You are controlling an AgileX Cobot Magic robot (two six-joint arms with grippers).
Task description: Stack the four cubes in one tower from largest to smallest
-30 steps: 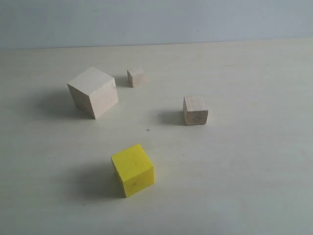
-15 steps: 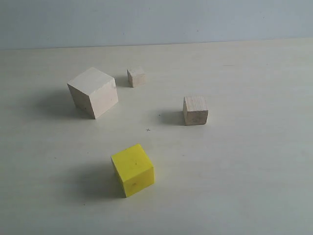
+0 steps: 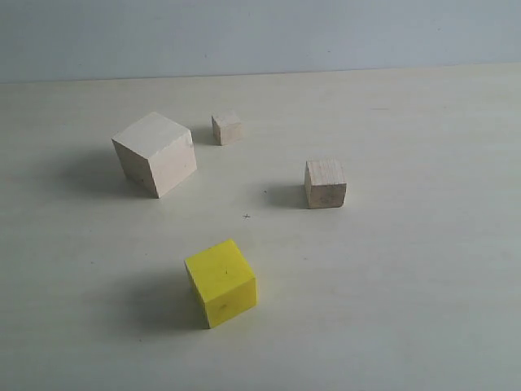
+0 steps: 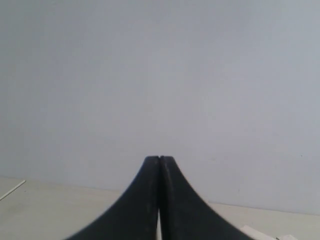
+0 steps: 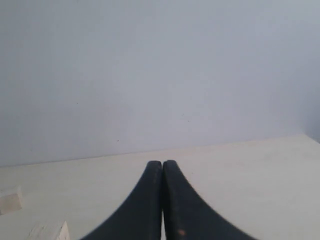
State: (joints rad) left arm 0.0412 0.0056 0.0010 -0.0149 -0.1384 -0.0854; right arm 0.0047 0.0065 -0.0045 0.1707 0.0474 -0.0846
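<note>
Neither arm reaches into the wide view. The left claw (image 4: 159, 161) is pressed fully shut on nothing, facing the bare wall (image 4: 160, 75) across the table. The right claw (image 5: 162, 164) is likewise shut and empty. At the edge of its wrist view sit two pale blocks (image 5: 10, 201), probably part of the set, though I cannot tell which ones.

On the table (image 3: 407, 285) all four cubes lie apart and nothing is stacked. The yellow cube (image 3: 221, 283) is closest to me, in front of the largest cube (image 3: 155, 153), slightly to its right and well apart from it. It is turned so a vertical edge faces me, so its flat sides run diagonally. A cube has no long axis, so I judge the claw must line up with those diagonal faces. Both the yellow cube and the largest cube sit on the left arm's side, so the left arm looks nearer. The middle pale cube (image 3: 325, 183) lies well to the right of the largest cube. The smallest cube (image 3: 228, 128) sits just behind it, to the right.

Compared with the earlier frames, nothing has shifted: all four cubes sit where they did.
</note>
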